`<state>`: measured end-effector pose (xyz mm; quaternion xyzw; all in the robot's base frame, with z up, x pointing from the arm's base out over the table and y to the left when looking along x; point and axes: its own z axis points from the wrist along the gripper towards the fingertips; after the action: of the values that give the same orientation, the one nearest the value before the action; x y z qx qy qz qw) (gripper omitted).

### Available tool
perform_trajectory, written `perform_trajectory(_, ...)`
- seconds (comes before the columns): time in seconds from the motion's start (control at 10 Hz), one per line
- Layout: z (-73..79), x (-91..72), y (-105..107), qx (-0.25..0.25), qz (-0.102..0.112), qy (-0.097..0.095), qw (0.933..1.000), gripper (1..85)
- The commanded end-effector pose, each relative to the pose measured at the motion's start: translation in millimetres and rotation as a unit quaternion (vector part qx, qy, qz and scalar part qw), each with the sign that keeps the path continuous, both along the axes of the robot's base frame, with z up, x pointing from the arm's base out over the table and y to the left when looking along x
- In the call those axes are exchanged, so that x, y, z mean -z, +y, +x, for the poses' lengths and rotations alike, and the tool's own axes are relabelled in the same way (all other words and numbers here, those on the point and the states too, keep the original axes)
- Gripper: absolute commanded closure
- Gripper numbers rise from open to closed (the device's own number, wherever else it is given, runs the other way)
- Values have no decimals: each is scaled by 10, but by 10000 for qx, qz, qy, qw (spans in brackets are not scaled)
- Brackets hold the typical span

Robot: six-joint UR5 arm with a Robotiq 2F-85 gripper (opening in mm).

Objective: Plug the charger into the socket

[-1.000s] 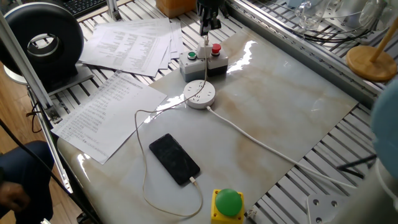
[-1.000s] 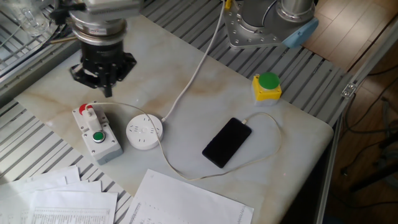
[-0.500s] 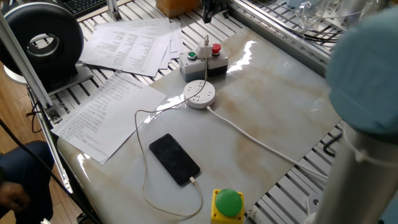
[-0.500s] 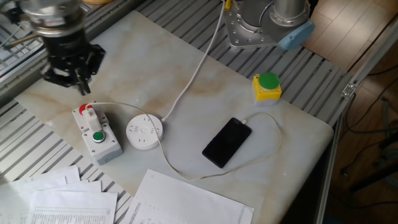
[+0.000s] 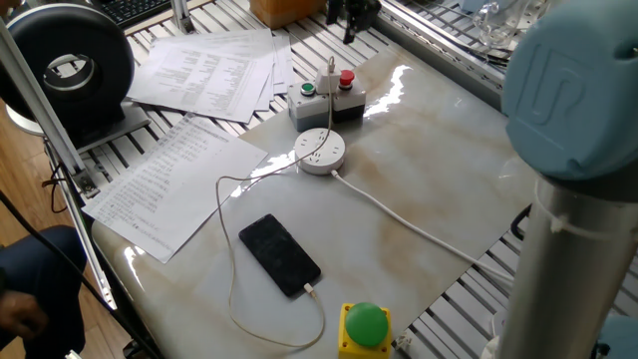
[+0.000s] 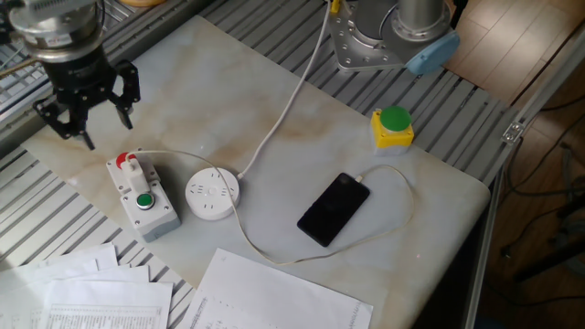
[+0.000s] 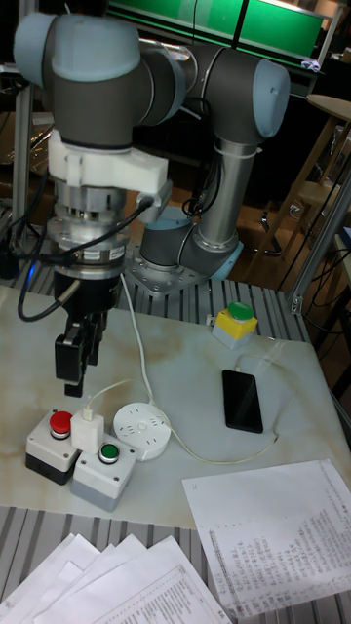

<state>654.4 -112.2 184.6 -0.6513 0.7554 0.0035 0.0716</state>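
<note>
White charger [image 7: 90, 426] standing on the grey button box [image 7: 86, 456], just below the pincer [image 6: 84, 111] | pincer jaws apart, empty | socket [image 6: 212, 195] beyond the box, slots bare | progress: charger not gripped, plug-in not begun

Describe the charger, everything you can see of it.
The charger is a small white cube-shaped adapter, seemingly plastic. It stands upright on top of the grey button box, between the red and green buttons, not in the round white socket beside it. A thin white cable runs from it across the table to the black smartphone. The gripper hangs open above, not touching it.
</note>
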Motion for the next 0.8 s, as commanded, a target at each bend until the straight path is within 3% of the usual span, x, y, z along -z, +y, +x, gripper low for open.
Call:
perform_trajectory(0.0,67,197,-25,0,60,41,10000,223)
perform_trajectory(0.2,94,281,-62,1,7,33,10000,223)
perform_trajectory(0.4,65,376,23,322,232,172,9991,223)
perform_trajectory(0.7,58,523,30,517,255,273,9980,217)
